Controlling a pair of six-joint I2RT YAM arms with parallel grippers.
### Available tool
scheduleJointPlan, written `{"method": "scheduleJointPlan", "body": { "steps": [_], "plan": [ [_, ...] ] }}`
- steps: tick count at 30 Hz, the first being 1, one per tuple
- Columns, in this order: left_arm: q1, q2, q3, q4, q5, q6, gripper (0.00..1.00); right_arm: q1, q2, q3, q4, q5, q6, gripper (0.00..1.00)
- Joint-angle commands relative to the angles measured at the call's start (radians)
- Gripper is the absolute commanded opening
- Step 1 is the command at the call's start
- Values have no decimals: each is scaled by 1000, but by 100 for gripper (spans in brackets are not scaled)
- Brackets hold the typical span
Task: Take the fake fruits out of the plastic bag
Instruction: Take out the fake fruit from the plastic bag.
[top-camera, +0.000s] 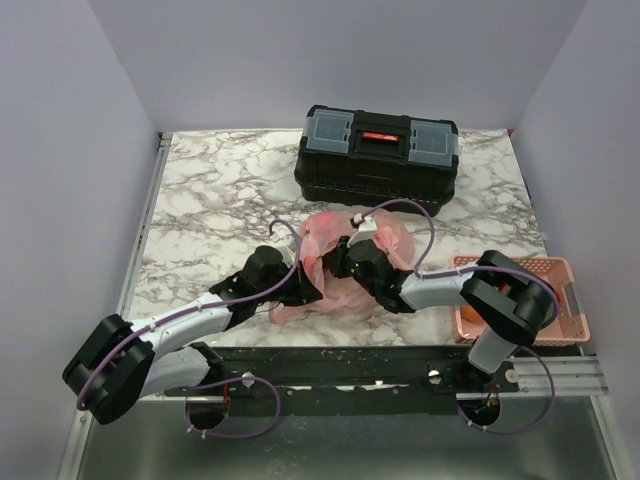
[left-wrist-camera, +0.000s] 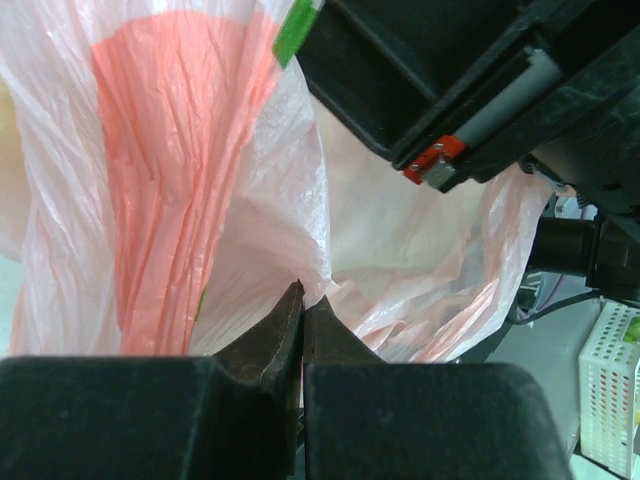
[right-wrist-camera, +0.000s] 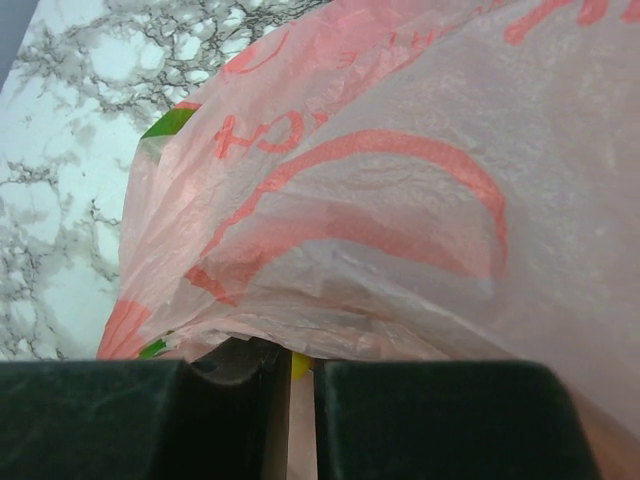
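- The bag lies crumpled mid-table, with the toolbox at its 12 o'clock and the basket off at its 4 o'clock.
- The left gripper comes in at the bag's 8 o'clock. Its jaws are pressed together, with a fold of film caught at the tips.
- The right gripper sits on top of the bag, reaching in from 4 o'clock. Its jaws are nearly together and seem to pinch film too, though the draped plastic hides the tips.
- The fruits still inside are almost all hidden. Only a yellow speck peeks out under the bag's edge by the right fingers.
- To me this looks like the mouth being worked open, with some fruits already out in the basket.
- Risks as I see them:
- The film is thin, so two pinches pulling apart could tear it rather than open it.
- If each gripper holds both layers, the mouth stays shut.
- If the bag is lifted, round fruits could spill and roll across the table towards its 6 o'clock edge.
- The wrists are crowded together and could knock into each other.
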Motion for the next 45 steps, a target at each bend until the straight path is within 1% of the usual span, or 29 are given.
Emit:
{"method": "scheduleJointPlan", "body": {
  "steps": [1, 5, 9, 12, 15, 24, 30, 34, 41, 45],
  "plan": [
    [-10, -9, 11, -26, 2, 13, 0, 5, -60, -33, 3, -5, -4, 9],
    [-10, -19, 16, -40, -14, 20, 0, 6, -129, -81, -9, -38, -16, 6],
    [-10, -15, 25, -50, -19, 26, 0, 4, -193, -109, -63, -88, -18, 3],
    [-10, -10, 28, -52, -19, 25, 0, 6, -252, -142, -70, -146, -11, 3],
    [-10, -2, 31, -52, -21, 28, 0, 4, -308, -147, -115, -199, -10, 3],
    [-10, 11, 26, -43, -18, 23, 0, 5, -511, -155, -232, -272, -4, 2],
    [-11, 19, 30, -48, -13, 23, 0, 4, -632, -119, -321, -244, -12, 1],
    [-10, 21, 32, -50, -15, 27, 0, 5, -687, -82, -344, -224, -19, 1],
    [-10, 15, 27, -53, -15, 20, 0, 4, -738, -18, -361, -217, -10, 1],
    [-10, 20, 25, -51, -11, 18, 0, 4, -762, 26, -362, -183, -44, 1]
  ]
}}
